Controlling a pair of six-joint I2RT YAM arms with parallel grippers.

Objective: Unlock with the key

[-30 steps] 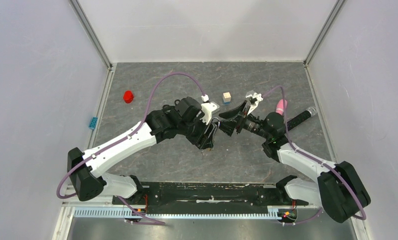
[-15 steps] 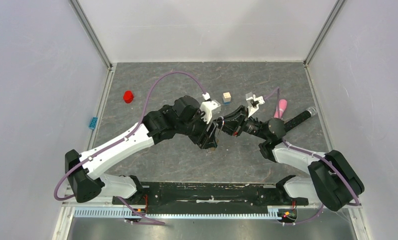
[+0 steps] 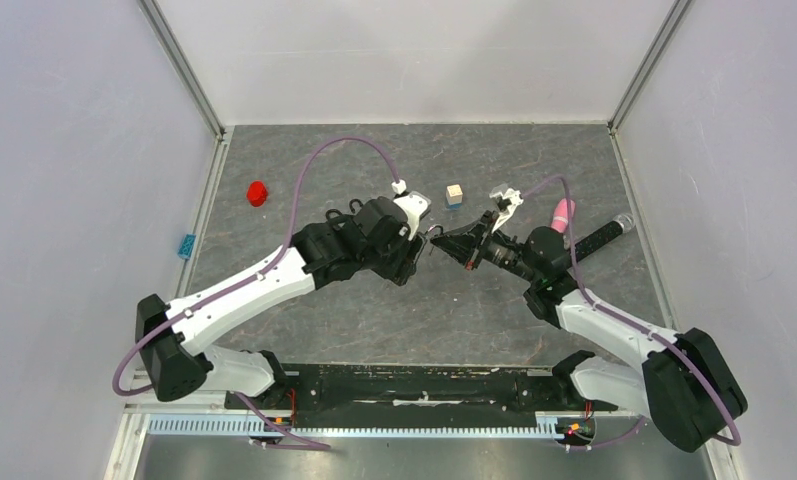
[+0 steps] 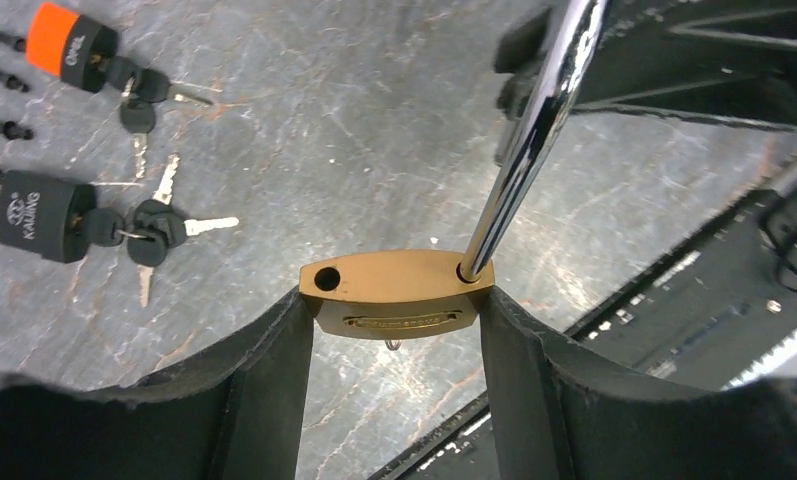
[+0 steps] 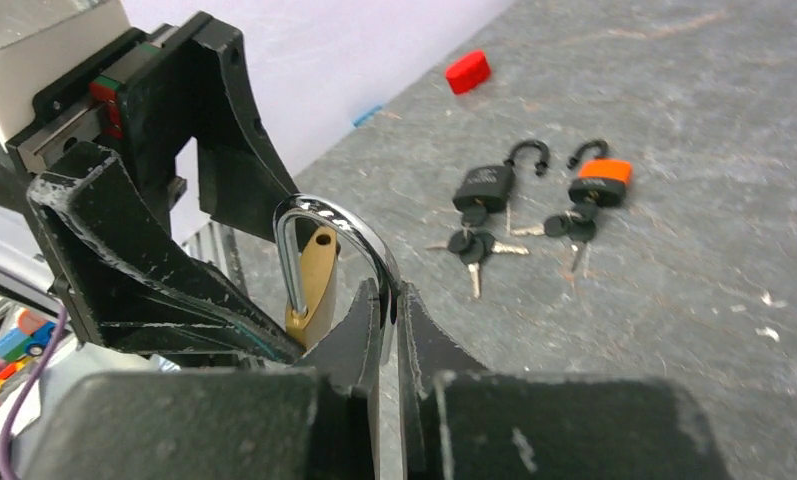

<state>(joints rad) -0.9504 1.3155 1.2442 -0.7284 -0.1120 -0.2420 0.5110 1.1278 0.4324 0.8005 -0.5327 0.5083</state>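
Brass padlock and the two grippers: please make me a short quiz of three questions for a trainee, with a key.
1. True or false: both ends of the shackle sit in the body of the brass padlock.
2. What does the right gripper pinch? A the shackle; B a key; C the wooden cube.
3. Fill in: besides the one in the left gripper, ___ padlocks lie on the table.
Key: 1 false, one hole is empty; 2 A; 3 two, the orange padlock and the black padlock.
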